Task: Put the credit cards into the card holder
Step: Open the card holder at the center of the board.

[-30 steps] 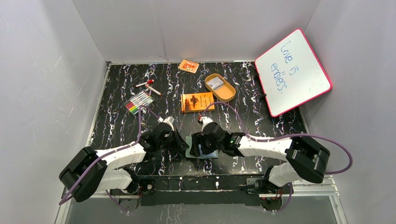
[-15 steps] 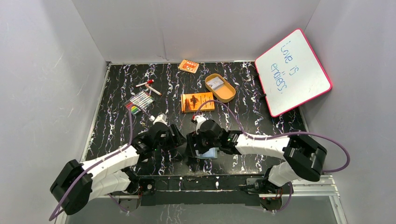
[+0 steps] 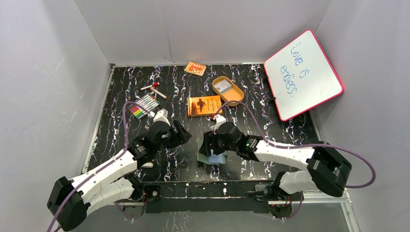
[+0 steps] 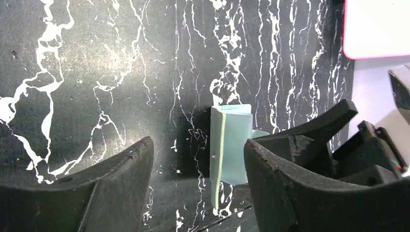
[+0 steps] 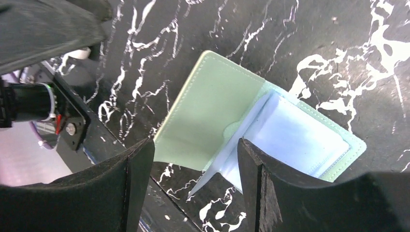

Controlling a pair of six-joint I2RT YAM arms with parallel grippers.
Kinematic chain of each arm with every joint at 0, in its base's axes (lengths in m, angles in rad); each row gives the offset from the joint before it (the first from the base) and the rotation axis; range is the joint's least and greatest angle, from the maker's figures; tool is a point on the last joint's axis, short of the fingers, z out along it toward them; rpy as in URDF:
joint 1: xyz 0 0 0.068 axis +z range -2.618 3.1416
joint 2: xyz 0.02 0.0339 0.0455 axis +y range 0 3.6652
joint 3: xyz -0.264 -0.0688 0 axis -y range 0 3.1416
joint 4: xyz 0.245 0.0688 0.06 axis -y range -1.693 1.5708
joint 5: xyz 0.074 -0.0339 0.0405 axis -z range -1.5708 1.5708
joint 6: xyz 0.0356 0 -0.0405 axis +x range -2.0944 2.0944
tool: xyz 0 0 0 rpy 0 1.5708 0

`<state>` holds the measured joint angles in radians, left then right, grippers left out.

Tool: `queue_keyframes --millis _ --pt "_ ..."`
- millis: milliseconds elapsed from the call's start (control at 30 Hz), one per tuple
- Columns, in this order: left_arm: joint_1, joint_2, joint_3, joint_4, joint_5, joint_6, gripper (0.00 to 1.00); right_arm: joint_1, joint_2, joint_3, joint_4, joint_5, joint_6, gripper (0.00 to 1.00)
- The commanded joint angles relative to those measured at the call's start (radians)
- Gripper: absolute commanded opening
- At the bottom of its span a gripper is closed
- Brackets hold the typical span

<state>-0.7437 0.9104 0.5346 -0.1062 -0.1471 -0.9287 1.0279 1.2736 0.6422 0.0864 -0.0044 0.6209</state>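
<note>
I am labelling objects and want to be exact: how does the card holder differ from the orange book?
The card holder is pale green; the book is orange. The holder lies open, a pale blue pocket showing; the book is closed. The holder sits near the front edge under the right gripper; the book lies farther back, uncovered. Both rest on the black table.

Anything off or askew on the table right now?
Card holder lies half open near the front edge, with one inner leaf sticking up. Whiteboard leans tilted at the right wall. Nothing spilled.
</note>
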Motion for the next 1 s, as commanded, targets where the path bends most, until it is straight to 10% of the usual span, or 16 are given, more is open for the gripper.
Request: queue_keyframes --millis 0,600,967 --pt "-0.002 0.01 0.019 -0.017 0.005 0.012 0.66 -0.008 0.059 0.003 0.079 -0.047 0.003 0.72" --pt "0.001 0.035 0.08 0.05 0.081 -0.048 0.65 -0.006 0.253 0.029 0.196 -0.175 -0.065 0.73" --pt "0.006 0.207 0.032 0.254 0.273 -0.121 0.21 -0.007 0.277 -0.007 0.237 -0.162 -0.066 0.72"
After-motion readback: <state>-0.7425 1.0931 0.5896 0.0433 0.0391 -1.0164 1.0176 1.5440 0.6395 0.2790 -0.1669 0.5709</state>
